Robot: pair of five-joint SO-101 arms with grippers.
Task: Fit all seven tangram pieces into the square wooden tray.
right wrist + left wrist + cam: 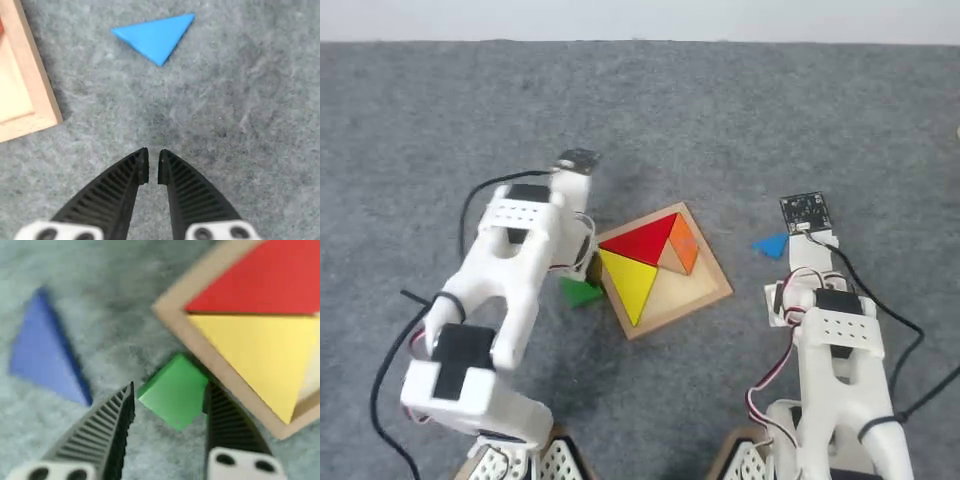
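The square wooden tray lies at the table's middle, holding a red triangle, a yellow triangle and an orange piece. A green piece lies on the mat against the tray's outer rim. My left gripper is open, one finger on each side of the green piece. A dark blue triangle rests on the mat just beyond it. My right gripper is shut and empty, low over bare mat. A light blue triangle lies ahead of it, to the right of the tray.
The left arm leans over the mat left of the tray, partly covering the green piece. The right arm stands right of the tray, near the light blue triangle. Grey mat stretches open behind the tray.
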